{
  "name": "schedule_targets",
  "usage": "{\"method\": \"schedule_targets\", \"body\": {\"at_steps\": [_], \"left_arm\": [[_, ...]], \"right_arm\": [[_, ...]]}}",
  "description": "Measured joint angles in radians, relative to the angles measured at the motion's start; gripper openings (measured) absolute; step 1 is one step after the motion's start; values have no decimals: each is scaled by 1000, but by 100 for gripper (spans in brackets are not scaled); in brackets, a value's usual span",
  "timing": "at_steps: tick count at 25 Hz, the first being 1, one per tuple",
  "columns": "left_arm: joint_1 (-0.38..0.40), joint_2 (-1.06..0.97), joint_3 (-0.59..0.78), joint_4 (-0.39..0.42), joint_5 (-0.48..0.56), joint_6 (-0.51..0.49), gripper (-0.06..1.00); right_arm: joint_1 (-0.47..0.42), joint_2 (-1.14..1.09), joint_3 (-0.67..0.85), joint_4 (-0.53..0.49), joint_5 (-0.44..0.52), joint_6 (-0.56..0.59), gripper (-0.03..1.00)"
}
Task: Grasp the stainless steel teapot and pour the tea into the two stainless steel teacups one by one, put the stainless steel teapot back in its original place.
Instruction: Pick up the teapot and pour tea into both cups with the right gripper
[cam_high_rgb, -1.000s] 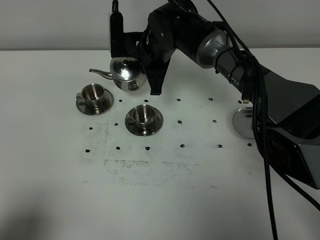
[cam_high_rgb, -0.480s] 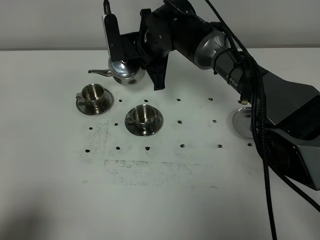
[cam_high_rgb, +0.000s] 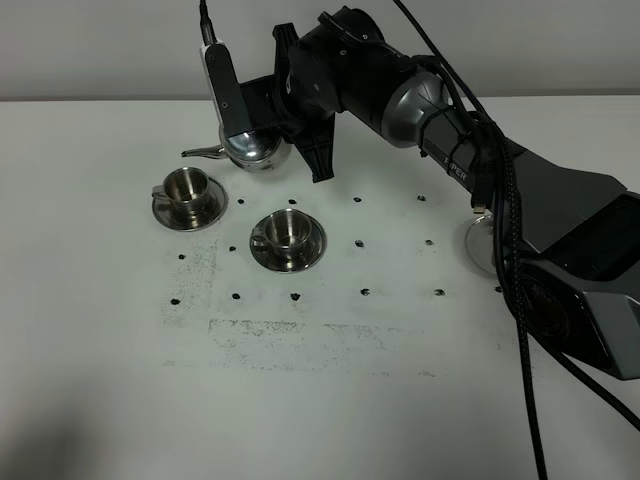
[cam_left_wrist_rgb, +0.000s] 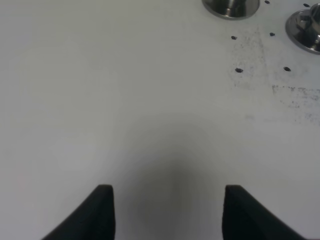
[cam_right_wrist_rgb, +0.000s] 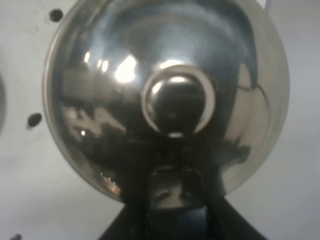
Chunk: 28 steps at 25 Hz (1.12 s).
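**Tipping the teapot toward the first cup**

Gripping the teapot by its loop handle with the right gripper, jaws pinched close on the handle and on nothing else. Hanging above the far left part of the table, just behind the left cup, clear of the near cup and well apart from the plate on the right. Looking straight down on the knob from the right wrist.

Left gripper: about half open, holding nothing, hovering over bare table.

To pour well:
- Bring the tip of the spout over the middle of the left cup before adding tilt.
- Roll the wrist slowly, aiming for a thin stream.
- Stop early, level off, then shift to the near cup.
- Avoid touching either saucer, probably light enough to slide.

No tea to be seen at the spout or in the cups.

Pointing left across the table with the spout, handle to the right inside the jaws. Lying roughly side to side along the long axis, spout to handle, with a dip too slight to judge
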Motion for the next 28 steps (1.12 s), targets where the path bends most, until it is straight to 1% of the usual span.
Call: {"method": "schedule_targets", "body": {"at_steps": [5, 11, 28], "left_arm": [[0, 0, 0, 0, 0, 0, 47], [0, 0, 0, 0, 0, 0, 47], [0, 0, 0, 0, 0, 0, 47]], "right_arm": [[11, 1, -1, -38, -31, -32, 20], [21, 10, -1, -72, -71, -43, 20], [35, 23, -1, -170, -87, -81, 20]]}}
